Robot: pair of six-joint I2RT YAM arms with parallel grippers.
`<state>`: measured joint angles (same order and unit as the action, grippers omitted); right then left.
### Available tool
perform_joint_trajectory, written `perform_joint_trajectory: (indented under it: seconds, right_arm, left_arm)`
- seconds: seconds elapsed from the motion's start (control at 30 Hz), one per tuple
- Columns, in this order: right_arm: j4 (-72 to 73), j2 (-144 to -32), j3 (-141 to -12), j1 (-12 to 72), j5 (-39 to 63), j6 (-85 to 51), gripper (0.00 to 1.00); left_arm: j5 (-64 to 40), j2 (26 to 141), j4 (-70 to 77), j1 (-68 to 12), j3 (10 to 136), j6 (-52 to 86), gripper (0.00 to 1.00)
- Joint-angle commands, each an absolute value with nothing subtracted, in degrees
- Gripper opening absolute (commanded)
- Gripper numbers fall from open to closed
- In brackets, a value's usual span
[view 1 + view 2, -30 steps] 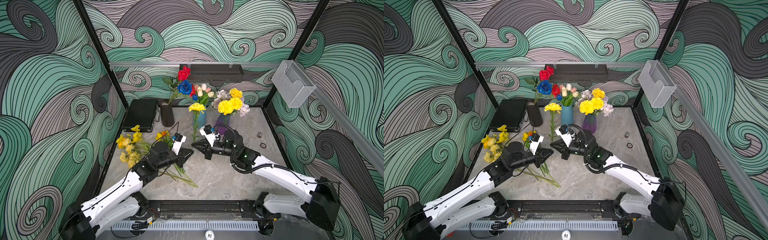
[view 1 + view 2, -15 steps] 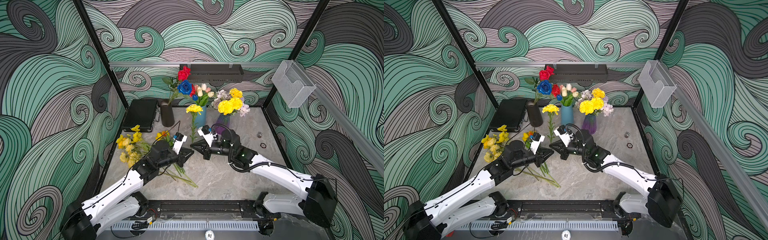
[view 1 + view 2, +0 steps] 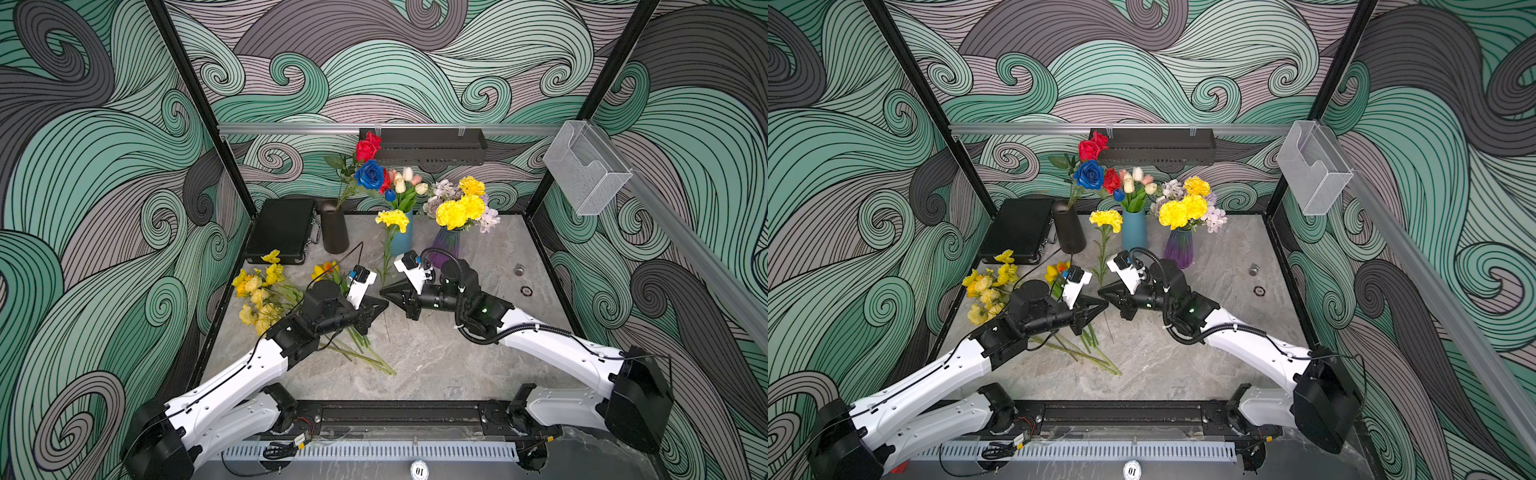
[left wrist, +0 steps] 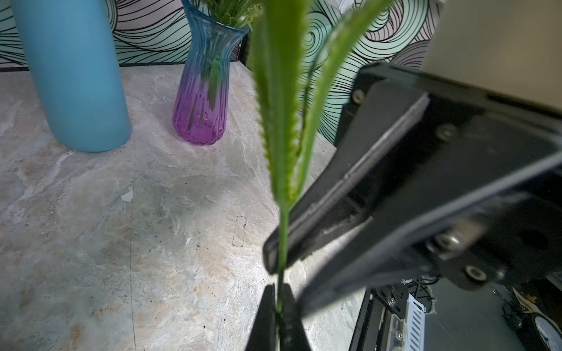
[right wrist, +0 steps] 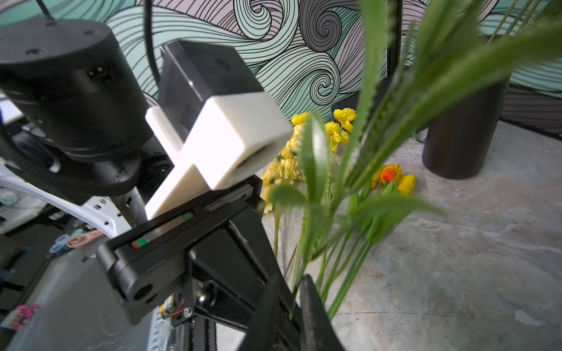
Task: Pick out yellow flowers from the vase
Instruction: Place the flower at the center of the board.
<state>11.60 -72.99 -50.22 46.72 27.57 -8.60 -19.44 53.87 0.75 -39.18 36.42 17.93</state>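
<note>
My left gripper (image 3: 385, 305): pressed together on the stem (image 4: 283, 231) of one yellow carnation (image 3: 392, 219), low on it, above the middle of the table (image 3: 436, 357).
My right gripper (image 3: 383, 292): tip to tip with my left one and just above its hold. The jaws stand slightly apart with that same stem passing between them.
Held carnation: one, upright, its head above both my grippers and clear of every vase. In the top left view it stands in front of the blue vase, in the top right view left of it. I cannot tell whether its lower end touches the table.
Loose yellow flowers (image 3: 259, 297): one heap lying flat by the table's left edge, with the green stems fanning toward the middle under my left arm. I make out about eight ruffled heads, but they overlap, so I cannot count them exactly.
Yellow tulips (image 5: 406, 184): at least two, tinged orange, lying just beside the heap on its inner side.
Small bits near the right edge: two, a metal cylinder (image 3: 518, 270) and a dark ring (image 3: 527, 290), near each other but apart.
Vases along the far edge: three, all upright.
Glass vase (image 3: 446, 245): purple and blue, rightmost of the three, holding three round yellow blooms (image 3: 451, 214) among pale lilac ones.
Blue vase (image 3: 403, 241): in the middle, holding pale tulips.
Black vase (image 3: 334, 230): leftmost, with one blue rose (image 3: 370, 174) and red roses (image 3: 368, 147) above it.
Black case (image 3: 282, 228): one, flat in the far left corner, just beside the black vase.
</note>
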Motion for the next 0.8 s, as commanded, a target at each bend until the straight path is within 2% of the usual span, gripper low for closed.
perform_joint_trajectory:
  seconds: [0.0,0.07,0.17,0.3,0.43,0.5,0.53,0.77]
  right_arm:
    - [8.8,-70.6,-50.0,47.0,23.7,-5.6,0.36]
    - [6.9,-68.3,-49.1,46.7,19.9,-3.0,0.50]
    - [5.1,-64.6,-47.0,45.7,15.5,0.4,0.65]
    - [3.6,-59.9,-44.6,42.6,12.7,2.6,0.74]
    - [3.1,-56.6,-42.7,38.9,12.1,2.8,0.75]
    - [3.0,-55.7,-42.3,37.7,12.4,2.6,0.67]
    - [2.3,-55.3,-42.4,37.2,11.3,1.5,0.65]
    - [-6.3,-56.8,-46.3,33.6,9.5,-2.4,0.69]
  left_arm:
    - [-17.2,54.7,-1.2,-39.1,38.2,22.0,0.00]
    - [-16.1,55.0,-1.7,-39.1,36.9,25.0,0.00]
    - [-14.3,54.9,-0.9,-39.1,33.6,30.8,0.00]
    - [-12.3,55.2,1.6,-39.1,28.9,39.1,0.00]
    - [-11.2,58.4,3.2,-39.0,27.0,45.6,0.00]
    - [-10.8,61.3,3.6,-39.0,27.7,46.9,0.00]
    - [-10.9,63.5,2.9,-38.9,28.8,47.1,0.00]
    - [-12.8,75.8,-1.3,-37.8,36.2,49.0,0.00]
